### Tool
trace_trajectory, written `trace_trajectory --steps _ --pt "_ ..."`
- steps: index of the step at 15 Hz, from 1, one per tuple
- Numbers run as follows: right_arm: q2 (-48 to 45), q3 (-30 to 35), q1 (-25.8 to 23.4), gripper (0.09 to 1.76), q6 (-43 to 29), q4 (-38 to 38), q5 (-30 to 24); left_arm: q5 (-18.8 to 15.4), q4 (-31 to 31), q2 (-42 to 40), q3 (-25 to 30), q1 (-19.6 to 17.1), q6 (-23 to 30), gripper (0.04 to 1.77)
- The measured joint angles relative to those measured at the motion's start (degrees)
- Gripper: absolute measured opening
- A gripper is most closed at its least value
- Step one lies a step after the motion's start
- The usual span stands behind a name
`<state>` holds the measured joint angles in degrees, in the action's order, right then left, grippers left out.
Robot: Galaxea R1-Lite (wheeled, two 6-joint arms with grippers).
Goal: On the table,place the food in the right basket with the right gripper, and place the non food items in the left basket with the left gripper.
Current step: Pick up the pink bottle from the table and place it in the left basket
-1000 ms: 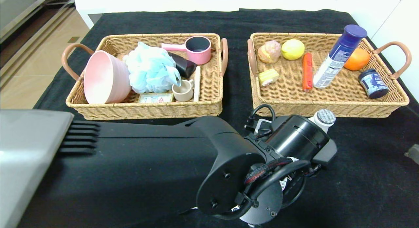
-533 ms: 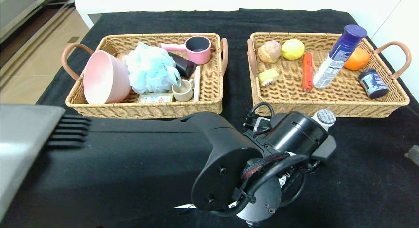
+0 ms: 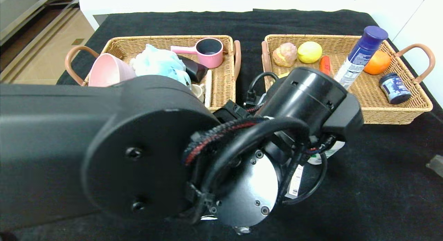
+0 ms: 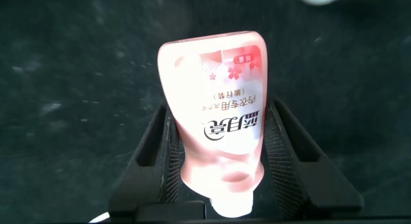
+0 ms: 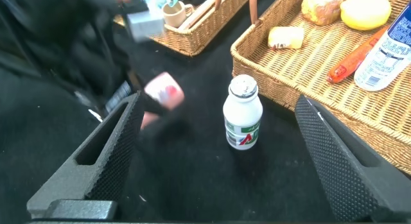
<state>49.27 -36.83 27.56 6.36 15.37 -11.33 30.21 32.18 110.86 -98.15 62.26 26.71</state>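
My left gripper (image 4: 219,112) is shut on the flat pink tube (image 4: 218,121), held above the black table (image 4: 64,89); the cap end sits deep between the jaws. In the head view the raised left arm (image 3: 304,95) hides that gripper. The small white bottle (image 5: 243,121) stands upright on the cloth just before the right basket (image 3: 398,113), ahead of my open right gripper (image 5: 219,102). The sausage stick (image 3: 324,63) and spray can (image 3: 360,51) lie in the right basket. The pink bowl (image 3: 107,70) and blue pouf (image 3: 157,63) sit in the left basket (image 3: 221,85).
The left basket also holds a pink saucepan (image 3: 207,52) and a beige cup (image 3: 198,91). A lemon (image 3: 309,51), an orange (image 3: 377,62), a dark jar (image 3: 394,87) and a round bun (image 3: 285,54) lie in the right basket.
My left arm has risen towards the head camera with the pink tube and now covers the left basket's front and most of the white bottle. The right gripper stays open.
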Motion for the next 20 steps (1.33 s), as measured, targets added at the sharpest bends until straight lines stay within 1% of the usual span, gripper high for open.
trace_trajectory --steps 3,8,10,12,14,17,20 --pt "0.0 0.1 0.1 1.71 0.7 -0.1 0.0 0.0 -0.3 -2.1 -0.3 -1.4 -1.8 0.85" --pt "0.1 0.5 0.4 1.71 1.1 -0.1 0.2 0.0 -0.7 -4.8 -0.9 -5.7 -4.5 0.85" --pt "0.1 0.5 0.4 1.71 1.1 -0.1 0.1 -0.1 -2.3 -6.1 -0.9 -7.9 -6.7 0.85" --pt "0.1 0.5 0.4 1.71 1.1 -0.1 0.1 -1.6 -4.1 -7.0 -0.6 -10.4 -8.7 0.85" --pt "0.1 0.5 0.4 1.71 1.2 0.0 0.1 -2.6 -4.7 -7.7 -0.6 -12.9 -9.8 0.85" --pt "0.1 0.5 0.4 1.71 1.1 0.0 0.1 -4.4 -7.6 -8.0 -0.7 -16.6 -11.6 0.85" --pt "0.1 0.5 0.4 1.71 1.1 0.0 0.1 -5.1 -10.7 -8.0 -1.1 -19.1 -13.9 0.85"
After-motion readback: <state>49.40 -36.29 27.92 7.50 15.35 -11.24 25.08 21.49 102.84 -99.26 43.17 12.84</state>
